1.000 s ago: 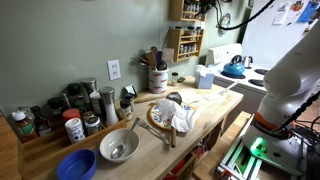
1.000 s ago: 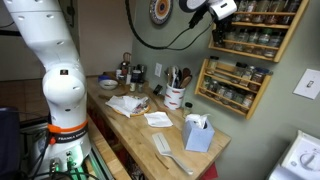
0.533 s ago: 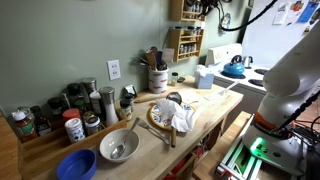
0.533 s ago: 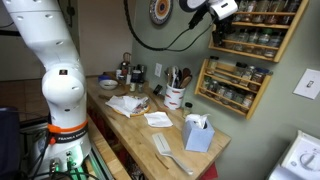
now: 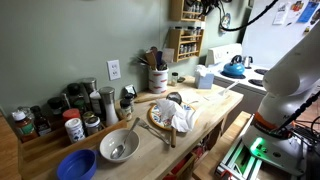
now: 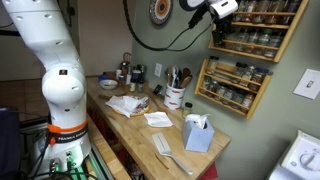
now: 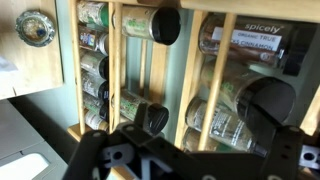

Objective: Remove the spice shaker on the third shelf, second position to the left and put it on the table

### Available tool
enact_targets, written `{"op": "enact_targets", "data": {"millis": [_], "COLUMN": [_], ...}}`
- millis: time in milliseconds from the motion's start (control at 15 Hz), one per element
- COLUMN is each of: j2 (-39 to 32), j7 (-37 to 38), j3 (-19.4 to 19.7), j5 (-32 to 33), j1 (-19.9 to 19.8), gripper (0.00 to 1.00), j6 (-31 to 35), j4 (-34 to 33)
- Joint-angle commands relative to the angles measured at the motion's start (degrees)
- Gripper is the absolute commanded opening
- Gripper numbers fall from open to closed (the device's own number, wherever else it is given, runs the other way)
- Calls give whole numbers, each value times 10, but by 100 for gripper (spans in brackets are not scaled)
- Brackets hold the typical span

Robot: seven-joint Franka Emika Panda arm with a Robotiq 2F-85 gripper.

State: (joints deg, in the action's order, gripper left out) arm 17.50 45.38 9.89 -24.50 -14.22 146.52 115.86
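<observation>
The light-wood spice rack hangs on the wall in both exterior views (image 5: 185, 38) (image 6: 240, 60), its tiers filled with small dark-capped jars. My gripper (image 6: 222, 10) is high up at the upper tiers, close to the jars, also seen in an exterior view (image 5: 205, 8). In the wrist view the rack appears turned sideways; its wooden rails (image 7: 228, 70) run up and down. Dark-capped shakers (image 7: 153, 118) (image 7: 268, 100) lie just ahead of my gripper (image 7: 190, 150), which looks open and holds nothing. The butcher-block table (image 5: 210, 104) (image 6: 135, 128) lies well below.
On the table are a utensil crock (image 6: 175, 95), a tissue box (image 6: 197, 133), a plate with a cloth (image 5: 175, 115), a white bowl (image 5: 118, 147), a blue bowl (image 5: 77, 165) and several bottles (image 5: 70, 110). A white stove with a blue kettle (image 5: 234, 66) stands beside it.
</observation>
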Motion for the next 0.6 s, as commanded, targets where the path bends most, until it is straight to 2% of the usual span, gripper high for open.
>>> {"op": "enact_targets", "data": {"millis": [0,200,267,333,533], "j2": [17,24,31,41,66], "j7": [-33,-70,-112,-174,-255], "j3": [12,27,39,54,59], "j5": [-11,-31,-52,-74,-69], "j1": [10,17,31,50,55], "gripper": [100,100,100,100,100], "j6": [23,37,37,22,-44], "j4": [9,-1,-3,-7,-16]}}
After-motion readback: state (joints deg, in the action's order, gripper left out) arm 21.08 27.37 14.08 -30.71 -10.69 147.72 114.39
